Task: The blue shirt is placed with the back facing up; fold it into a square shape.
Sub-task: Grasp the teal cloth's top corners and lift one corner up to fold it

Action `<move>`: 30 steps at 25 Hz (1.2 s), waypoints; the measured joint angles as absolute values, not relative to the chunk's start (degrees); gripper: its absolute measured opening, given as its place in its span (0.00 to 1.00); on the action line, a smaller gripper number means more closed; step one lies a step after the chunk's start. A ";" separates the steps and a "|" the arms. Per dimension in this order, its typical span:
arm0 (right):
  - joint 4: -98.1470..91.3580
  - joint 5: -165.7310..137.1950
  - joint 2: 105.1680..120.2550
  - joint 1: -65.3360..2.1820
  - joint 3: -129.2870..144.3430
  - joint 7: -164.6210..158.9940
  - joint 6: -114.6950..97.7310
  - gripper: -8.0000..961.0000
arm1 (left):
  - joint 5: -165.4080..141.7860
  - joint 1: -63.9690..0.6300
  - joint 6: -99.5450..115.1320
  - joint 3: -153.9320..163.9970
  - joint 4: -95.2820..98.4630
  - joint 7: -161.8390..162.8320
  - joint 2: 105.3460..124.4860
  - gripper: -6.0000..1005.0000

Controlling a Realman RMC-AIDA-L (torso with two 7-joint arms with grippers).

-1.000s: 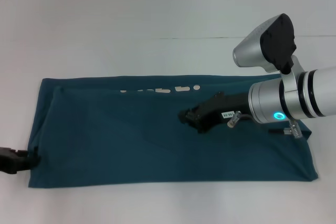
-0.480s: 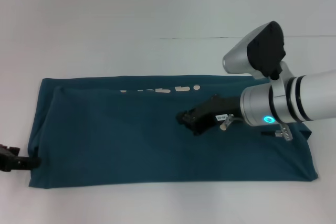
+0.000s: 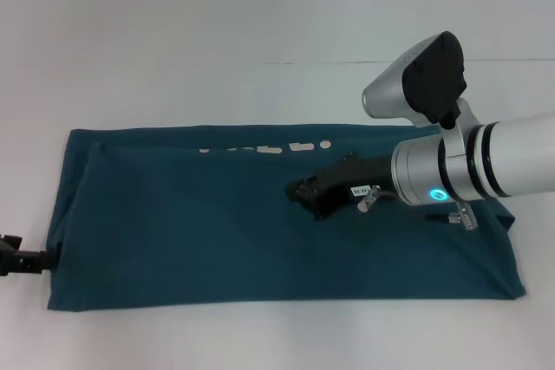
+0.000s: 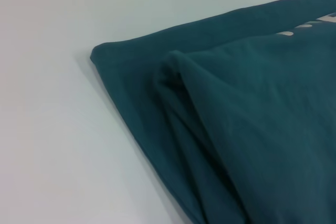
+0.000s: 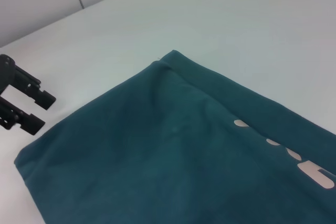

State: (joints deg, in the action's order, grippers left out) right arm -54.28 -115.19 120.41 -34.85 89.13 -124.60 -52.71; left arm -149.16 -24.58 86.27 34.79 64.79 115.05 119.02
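Our blue shirt (image 3: 217, 231) lies folded into a long band, its length running along the worktop's (image 3: 260, 15) near edge. Our right gripper (image 3: 305, 195) hovers over it, finger state unclear; left gripper (image 5: 21, 100) fingers spread off its end.

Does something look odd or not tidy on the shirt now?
Mostly tidy. The shirt lies as a flat long band, but white print marks peek out along its far fold, and the left end is bunched.

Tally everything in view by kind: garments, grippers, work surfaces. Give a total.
Garments: 1, the blue shirt, folded into a long band on the table.
Grippers: 2, the left gripper at the shirt's left edge, its fingers apart in the right wrist view, and the right gripper over the shirt's middle.
Work surfaces: 1, the white table.
Total: 4
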 joint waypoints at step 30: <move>-51.62 -115.03 120.30 -34.16 90.41 -124.10 -51.38 0.03 | -149.85 -25.40 88.16 36.11 62.32 115.13 119.69 0.68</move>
